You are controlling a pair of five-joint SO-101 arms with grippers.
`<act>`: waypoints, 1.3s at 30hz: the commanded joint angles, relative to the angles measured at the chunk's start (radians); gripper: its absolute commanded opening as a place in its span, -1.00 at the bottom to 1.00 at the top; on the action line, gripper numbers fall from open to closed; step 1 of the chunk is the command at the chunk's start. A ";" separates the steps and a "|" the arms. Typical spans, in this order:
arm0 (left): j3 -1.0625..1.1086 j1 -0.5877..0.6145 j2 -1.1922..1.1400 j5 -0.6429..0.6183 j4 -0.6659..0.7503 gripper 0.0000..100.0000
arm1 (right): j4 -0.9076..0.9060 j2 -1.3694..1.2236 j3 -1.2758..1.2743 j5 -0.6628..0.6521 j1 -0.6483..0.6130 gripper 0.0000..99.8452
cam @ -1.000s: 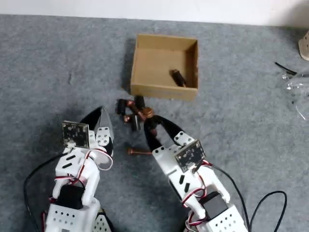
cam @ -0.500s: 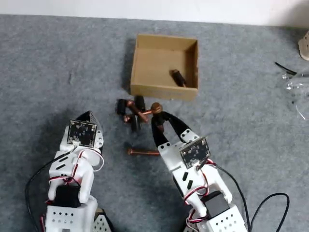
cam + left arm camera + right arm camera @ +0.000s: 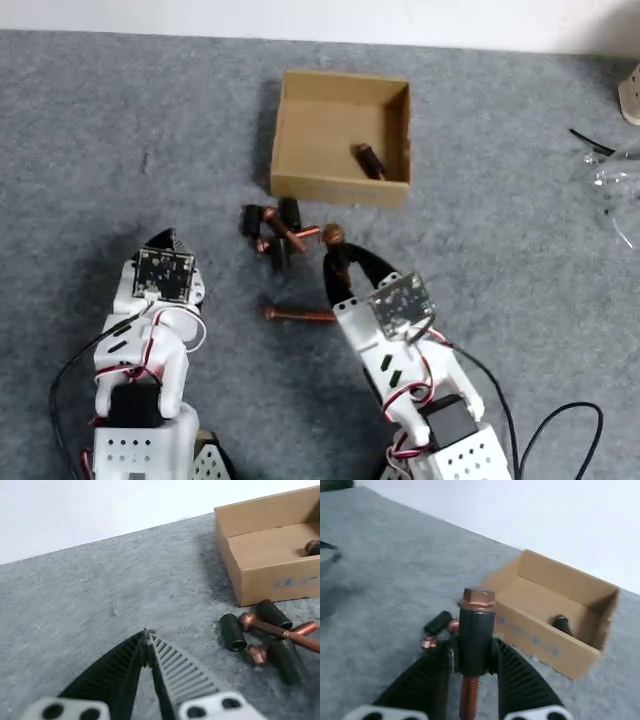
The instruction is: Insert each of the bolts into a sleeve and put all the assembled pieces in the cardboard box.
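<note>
While the right claw grips an assembled bolt-and-sleeve upright just short of the cardboard box, the left claw rests clenched and empty near the loose bolts and sleeves. Boxing this piece seems in hand; next it must clear the near wall, then be released.

**Left gripper closed, right gripper clamped**

The white left arm sits near the grey table's front-left edge. Its black-and-white gripper is closed, fingertips meeting. The white right arm, front centre, clamps its black gripper around an upright black sleeve with copper bolt.
</note>
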State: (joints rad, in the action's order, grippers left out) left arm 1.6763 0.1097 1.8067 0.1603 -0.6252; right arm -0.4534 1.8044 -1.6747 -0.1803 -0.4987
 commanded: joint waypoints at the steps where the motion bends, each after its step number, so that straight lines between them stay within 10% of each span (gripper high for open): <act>1: 0.021 0.022 0.004 0.000 0.026 -0.99 | 0.001 0.005 -0.024 -0.012 0.056 -0.99; 16: 0.021 0.021 0.004 -0.002 0.026 -0.99 | 0.001 -0.053 0.082 -0.135 0.136 -0.99; 39: 0.021 0.021 0.004 -0.002 0.026 -0.99 | 0.185 -1.609 1.049 -0.009 0.154 -0.99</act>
State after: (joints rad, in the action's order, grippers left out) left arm 1.6763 0.1174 1.8067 0.1603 -0.6252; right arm -0.3153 0.3053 -0.7541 -0.2279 -0.3790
